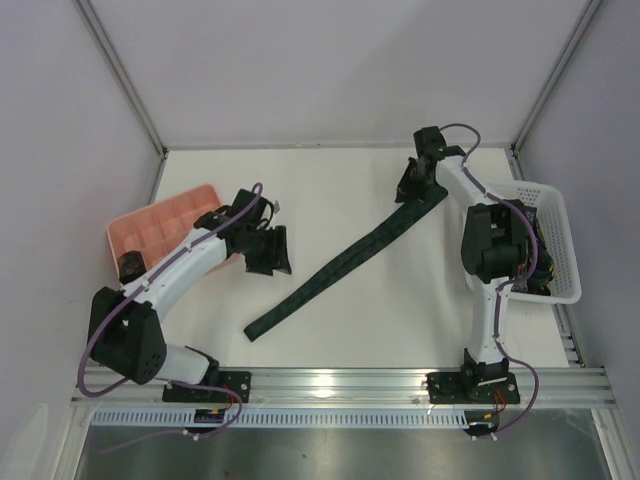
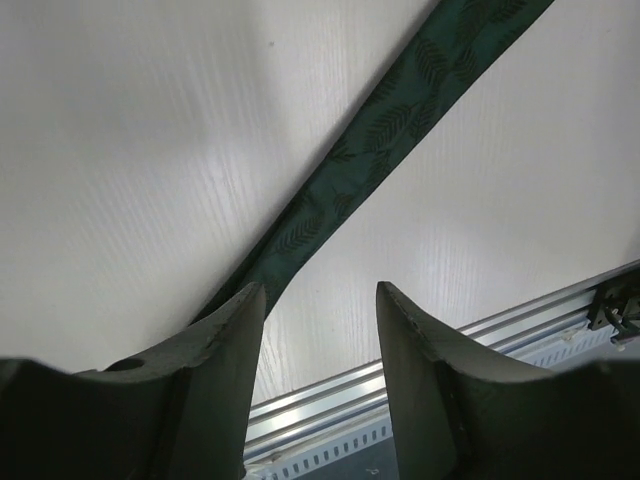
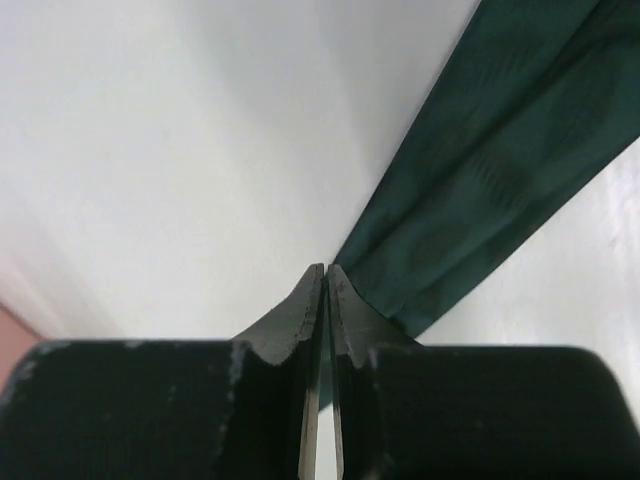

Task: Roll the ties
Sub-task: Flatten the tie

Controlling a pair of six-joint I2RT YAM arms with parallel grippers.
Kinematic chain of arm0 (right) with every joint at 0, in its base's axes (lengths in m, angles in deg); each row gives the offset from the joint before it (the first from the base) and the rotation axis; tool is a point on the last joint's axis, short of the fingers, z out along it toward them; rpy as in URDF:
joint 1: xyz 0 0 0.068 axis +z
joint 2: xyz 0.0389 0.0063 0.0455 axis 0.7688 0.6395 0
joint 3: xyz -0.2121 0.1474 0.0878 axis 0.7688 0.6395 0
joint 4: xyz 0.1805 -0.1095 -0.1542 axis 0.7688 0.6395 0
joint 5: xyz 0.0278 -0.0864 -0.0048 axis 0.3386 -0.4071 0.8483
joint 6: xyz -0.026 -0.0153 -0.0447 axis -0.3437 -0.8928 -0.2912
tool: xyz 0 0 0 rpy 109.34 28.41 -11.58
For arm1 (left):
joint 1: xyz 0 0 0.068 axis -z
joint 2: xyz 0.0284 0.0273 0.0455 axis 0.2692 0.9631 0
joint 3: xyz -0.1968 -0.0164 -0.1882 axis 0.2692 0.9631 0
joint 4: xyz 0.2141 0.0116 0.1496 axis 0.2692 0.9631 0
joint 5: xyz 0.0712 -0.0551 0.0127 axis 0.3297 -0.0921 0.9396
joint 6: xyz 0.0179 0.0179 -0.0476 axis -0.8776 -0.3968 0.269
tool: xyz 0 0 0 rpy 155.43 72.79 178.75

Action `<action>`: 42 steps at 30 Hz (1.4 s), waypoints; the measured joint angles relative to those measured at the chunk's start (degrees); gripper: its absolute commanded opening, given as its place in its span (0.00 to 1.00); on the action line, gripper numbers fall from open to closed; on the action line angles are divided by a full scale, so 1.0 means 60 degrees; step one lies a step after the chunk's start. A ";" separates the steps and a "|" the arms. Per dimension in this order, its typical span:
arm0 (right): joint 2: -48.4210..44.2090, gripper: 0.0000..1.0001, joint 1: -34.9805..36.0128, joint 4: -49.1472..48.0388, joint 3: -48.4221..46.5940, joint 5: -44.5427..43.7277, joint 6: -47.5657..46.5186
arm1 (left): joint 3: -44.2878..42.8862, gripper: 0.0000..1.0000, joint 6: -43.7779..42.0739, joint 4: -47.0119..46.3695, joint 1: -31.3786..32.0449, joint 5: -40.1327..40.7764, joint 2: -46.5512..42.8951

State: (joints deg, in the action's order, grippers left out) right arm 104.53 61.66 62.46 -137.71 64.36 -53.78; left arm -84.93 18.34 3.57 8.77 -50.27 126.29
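Note:
One dark green tie with a leaf pattern (image 1: 350, 255) lies flat and unrolled, running diagonally from the near left of the table to the far right. My right gripper (image 1: 413, 185) is at its wide far end; in the right wrist view the jaws (image 3: 326, 270) are pressed together on the edge of the tie (image 3: 500, 170). My left gripper (image 1: 270, 252) hovers open and empty to the left of the tie's middle. In the left wrist view the tie (image 2: 380, 130) runs past just beyond the left fingertip (image 2: 250, 300).
A white lattice basket (image 1: 568, 250) stands at the right edge with dark items inside, partly hidden by the right arm. A pink compartment tray (image 1: 150, 225) lies at the left behind my left arm. A metal rail (image 1: 340, 380) runs along the near edge.

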 measured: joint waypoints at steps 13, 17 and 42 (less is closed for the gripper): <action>0.2408 0.12 -0.1198 0.0565 -0.2175 -0.0980 -0.0463 | 0.1115 0.50 0.1169 0.0175 -0.0321 -0.0171 -0.1217; 0.2987 0.13 -0.1508 0.0794 -0.3228 -0.1348 -0.0543 | 0.1177 0.50 0.1548 0.0106 -0.0597 -0.0306 -0.1588; -0.1220 0.23 0.1257 -0.1031 -0.0237 0.3049 -0.1155 | 0.3264 0.56 0.2969 -0.2463 -0.1785 -0.1676 -0.0229</action>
State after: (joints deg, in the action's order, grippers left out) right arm 97.21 69.21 56.27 -139.13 82.66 -60.71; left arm -65.34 36.16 -11.21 -1.94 -60.33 124.91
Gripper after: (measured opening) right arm 0.259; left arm 0.578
